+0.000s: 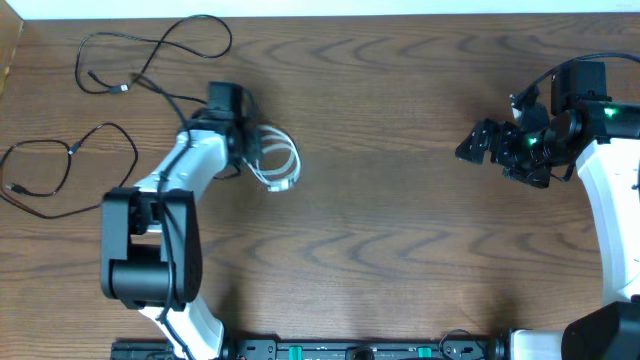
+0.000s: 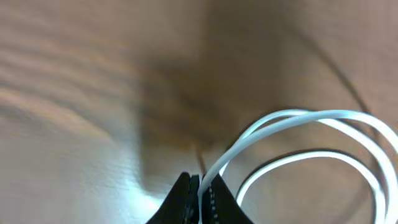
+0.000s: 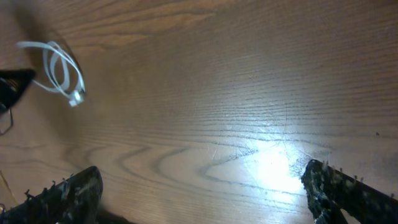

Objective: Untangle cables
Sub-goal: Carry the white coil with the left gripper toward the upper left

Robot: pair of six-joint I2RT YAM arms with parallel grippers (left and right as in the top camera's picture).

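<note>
The left pincer (image 2: 199,190) is pressed together on the white cable (image 2: 298,118). Its two black fingers (image 2: 183,200) meet at the bottom of the left wrist view. The white cable comes out from between them. From there it bends up and to the right in two round loops. The loops are over the brown wooden table (image 2: 74,93). A thin dark line runs across the table past the loops. I cannot tell if it is a shadow or a cord.

From above, the white cable is a small coil just to the right of the left pincer, on the left half of the table. Its little plug sits at the low end of the coil. The left arm (image 1: 190,165) is white and black. It reaches up from the near edge of the table to the coil.

Two black cables lie at the far left. The first black cable (image 1: 165,65) makes big loose loops near the top edge, and one part of it runs close to the left pincer. The second black cable (image 1: 70,148) curls lower down, beside the left arm. The two black cables lie apart from each other.

The right pincer (image 3: 200,171) is spread wide and holds nothing. It hangs over bare wood on the right side, well apart from all the cables.
</note>
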